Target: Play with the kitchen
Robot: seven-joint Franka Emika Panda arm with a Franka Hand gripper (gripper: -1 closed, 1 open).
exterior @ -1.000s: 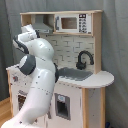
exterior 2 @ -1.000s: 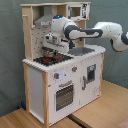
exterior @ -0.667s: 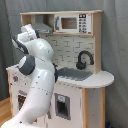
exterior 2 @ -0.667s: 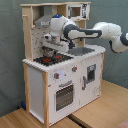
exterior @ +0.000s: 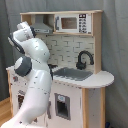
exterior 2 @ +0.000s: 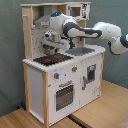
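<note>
A white robot arm (exterior 2: 92, 31) reaches across the toy kitchen (exterior 2: 60, 75), its gripper (exterior 2: 52, 45) hovering over the red-burner stovetop (exterior 2: 52, 59), likely to play there; whether its fingers are spread cannot be told.

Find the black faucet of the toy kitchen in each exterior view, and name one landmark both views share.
First exterior view: faucet right of centre, behind the sink.
Second exterior view: partly visible behind the sink, just below the arm.
Shared landmark: the microwave panel on the top shelf.
</note>
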